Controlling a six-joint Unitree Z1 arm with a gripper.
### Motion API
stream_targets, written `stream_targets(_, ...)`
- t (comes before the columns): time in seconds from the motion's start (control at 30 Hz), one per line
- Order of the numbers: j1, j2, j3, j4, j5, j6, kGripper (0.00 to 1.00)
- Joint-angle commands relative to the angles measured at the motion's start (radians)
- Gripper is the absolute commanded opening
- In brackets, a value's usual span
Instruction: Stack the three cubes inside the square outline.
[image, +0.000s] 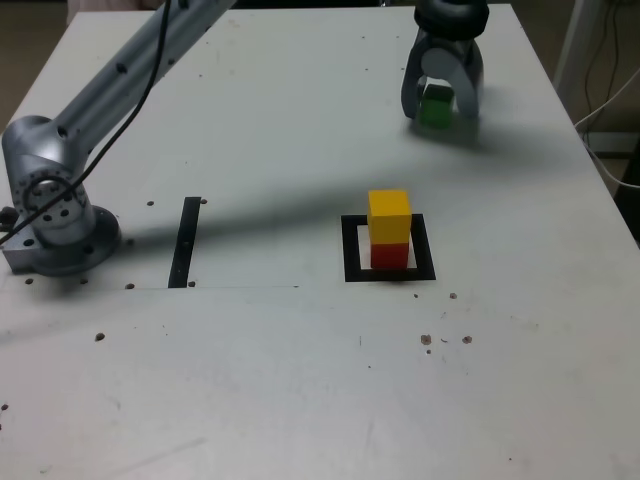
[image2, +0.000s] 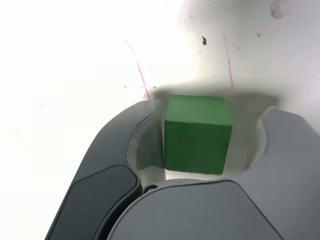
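Squarely between the end effector (image: 441, 103) jaws sits the green cube (image: 436, 106)

Our arm's round grey base (image: 55, 215) sits at the left of the exterior view. From there our long grey arm (image: 135, 60) goes up and out past the upper left of the frame. Our gripper (image: 440, 105) hangs at the upper right, pointing down. Its two curved jaws are partly open, one on each side of the green cube (image: 436, 106).

A robotics lab bench: an arm base (image: 55, 215) bolted to a scuffed white table (image: 300, 380), cables (image: 605, 90) trailing beside it.
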Motion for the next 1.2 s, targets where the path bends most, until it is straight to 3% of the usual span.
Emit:
stream_targets(0.0,-0.001,0.005,-0.006,0.004,-0.001,0.001,0.27)
stream_targets(0.57,-0.015,-0.018,-0.009,0.024,-0.005,-0.014,0.26)
stream_targets(0.8,-0.047,-0.105,0.027,0.067,-0.005,-0.062,0.26)
stream_targets(1.03,-0.087,-0.202,0.089,0.11,-0.032,-0.104,0.26)
stream_targets(1.17,-0.118,-0.279,0.167,0.112,-0.021,-0.148,0.26)
